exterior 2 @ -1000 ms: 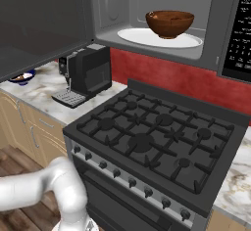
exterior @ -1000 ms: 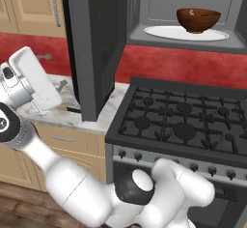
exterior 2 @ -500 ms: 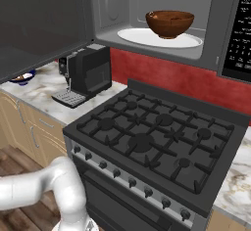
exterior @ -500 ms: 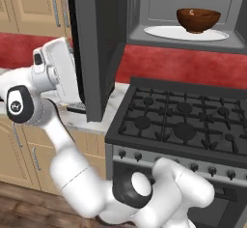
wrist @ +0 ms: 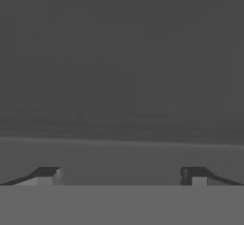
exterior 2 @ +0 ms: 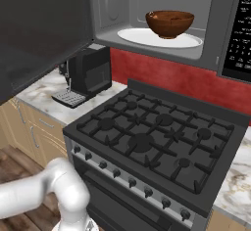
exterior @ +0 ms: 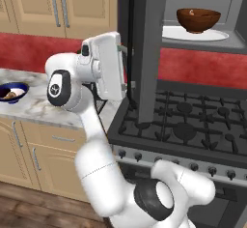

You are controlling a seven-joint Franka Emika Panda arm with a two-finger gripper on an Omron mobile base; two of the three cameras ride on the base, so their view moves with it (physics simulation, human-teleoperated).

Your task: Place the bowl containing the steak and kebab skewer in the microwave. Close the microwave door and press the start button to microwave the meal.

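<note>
Bowl [exterior: 198,20] sits on the white round plate [exterior: 193,34] inside the microwave [exterior 2: 162,17], upright, roughly centred on the plate. Brown wood, dark food inside, hard to make out in detail.

Microwave door [exterior: 144,48] stands swung out wide, edge-on from the left base view, hanging over the left edge of the stove [exterior 2: 152,142]. From the right base view its broad dark inner face [exterior 2: 39,34] covers the upper left.

Arm is raised and bent to the left of the door, the white hand held up against the door's outer side. Gripper [wrist: 121,176] spread wide: in the hand view the two dark tips [wrist: 47,175] stand far apart with nothing between them, facing a flat grey surface close ahead. Whether the tips touch that surface, I cannot tell.

Control panel [exterior 2: 239,39] on the microwave's right side, black with small pale markings, too small to read.

On the marble counter [exterior: 43,108] left of the stove: a blue-rimmed bowl [exterior: 12,92] well to the left, and a black coffee machine [exterior 2: 86,76] just beside the stove under the open door. Red backsplash [exterior 2: 176,78] runs behind the stove. Wood cabinets [exterior: 62,5] above the counter.
</note>
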